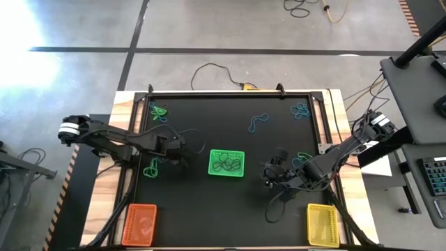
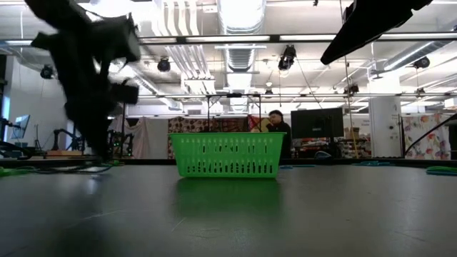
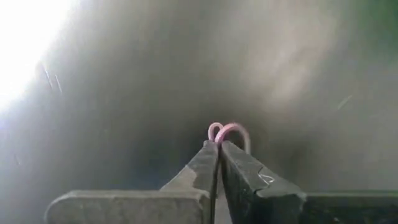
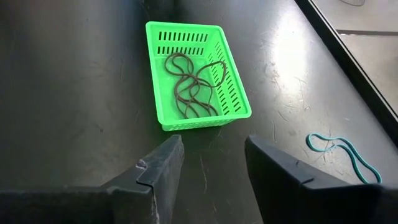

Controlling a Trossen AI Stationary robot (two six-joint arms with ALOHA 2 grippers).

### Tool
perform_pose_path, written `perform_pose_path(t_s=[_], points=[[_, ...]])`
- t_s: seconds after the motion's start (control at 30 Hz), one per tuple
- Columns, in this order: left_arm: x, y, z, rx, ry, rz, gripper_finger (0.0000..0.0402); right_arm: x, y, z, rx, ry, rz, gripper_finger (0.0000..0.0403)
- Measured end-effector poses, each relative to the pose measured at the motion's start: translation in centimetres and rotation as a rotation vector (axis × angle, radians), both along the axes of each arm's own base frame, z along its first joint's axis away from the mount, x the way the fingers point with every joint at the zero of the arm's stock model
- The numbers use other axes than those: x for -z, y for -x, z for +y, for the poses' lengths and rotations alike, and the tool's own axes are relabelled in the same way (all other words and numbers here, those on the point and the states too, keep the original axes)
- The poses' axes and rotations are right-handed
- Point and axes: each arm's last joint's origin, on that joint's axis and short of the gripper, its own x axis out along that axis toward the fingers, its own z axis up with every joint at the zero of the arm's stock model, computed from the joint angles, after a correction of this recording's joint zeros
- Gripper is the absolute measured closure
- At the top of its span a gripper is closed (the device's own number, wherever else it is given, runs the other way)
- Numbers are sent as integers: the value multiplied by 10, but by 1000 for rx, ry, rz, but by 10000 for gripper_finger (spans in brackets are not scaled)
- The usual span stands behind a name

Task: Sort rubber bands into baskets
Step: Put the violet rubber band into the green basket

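1. Black matte worktop (image 1: 230,199) with a pale wooden border, standing on a grey concrete floor; the low view looks across it into a workshop with ceiling ducts and lamps.
2. Green rectangular plastic mesh basket (image 1: 226,162), near the middle of the worktop; dark elastic loops (image 4: 193,87) lie tangled inside it.
3. Orange rectangular plastic mesh basket (image 1: 139,224), at the near left corner, empty.
4. Yellow rectangular plastic mesh basket (image 1: 322,224), at the near right corner.
5. Loose rubber bands on the worktop: a green cluster (image 1: 159,111) at the far left, a green one (image 1: 150,169) just beside the left arm, blue ones (image 1: 258,123) and (image 1: 301,110) toward the far right, a teal one (image 4: 341,152) near the right arm.
6. Left end effector (image 1: 182,157), between the green band and the green basket; fingers pressed together, pinching a thin pinkish elastic loop (image 3: 229,132) that arches up from the tips.
7. Right end effector (image 1: 269,174), to the right of the green basket and facing it; fingers spread, nothing between them.
8. Person seated at a monitor, far behind the green basket in the low view.
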Motion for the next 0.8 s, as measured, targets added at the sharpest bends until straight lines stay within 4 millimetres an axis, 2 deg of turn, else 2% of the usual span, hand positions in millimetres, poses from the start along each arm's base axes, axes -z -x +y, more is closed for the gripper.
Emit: perform_pose_path(t_s=[0.13,0.3,0.4,0.6,0.7,0.8], points=[[-23,-13,5,50,-45,-81,401,0,0,0,0,0,0,236],[-43,-28,26,55,-115,-145,401,0,0,0,0,-1,0,235],[-59,-35,43,43,-184,-176,401,0,0,0,-1,-2,0,236],[-89,-38,90,-92,-299,-259,401,0,0,0,-3,-3,1,232],[-97,-40,105,-108,-271,-378,402,0,0,0,-3,-3,1,231],[-91,-42,105,-42,-177,-449,402,0,1,2,-9,-2,2,233]])
